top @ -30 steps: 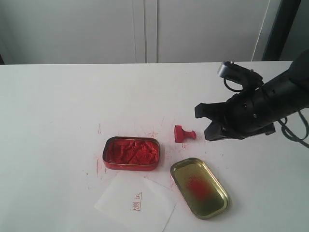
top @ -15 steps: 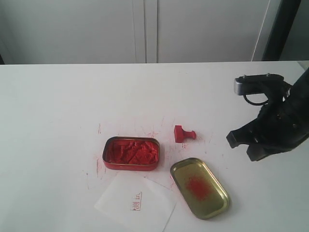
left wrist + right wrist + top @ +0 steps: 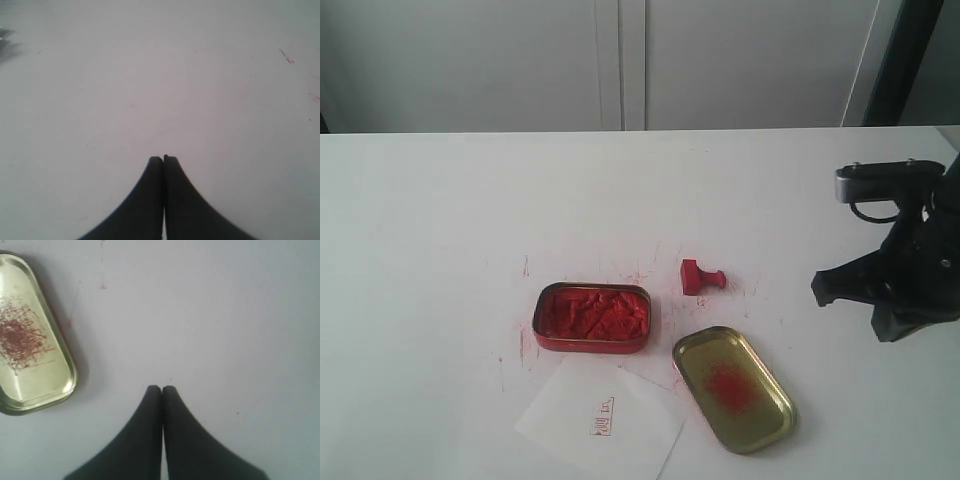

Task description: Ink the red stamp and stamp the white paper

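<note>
Exterior: red stamp [image 3: 700, 277] lies tipped on its side on table [image 3: 440, 220], just beyond ink tin [image 3: 592, 317] and gold lid [image 3: 733, 388], touching neither. White paper [image 3: 600, 420] sits beside tin, small red mark on it. My right arm [image 3: 910, 270] well apart from stamp.

Left wrist: my left gripper [image 3: 163, 158] pinched together, empty, over bare table.

Right wrist: my right gripper [image 3: 161, 388] closed tight, holding nothing, lid nearby.

Risks: reaching with jaws closed would shove stamp. Crooked grip on tipped stamp means patchy inking. Thin paper may lift with sticky face.

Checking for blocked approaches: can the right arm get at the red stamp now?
Probably yes. The red stamp lies apart from the ink tin and gold lid, with nothing between it and the shut right claw.
</note>
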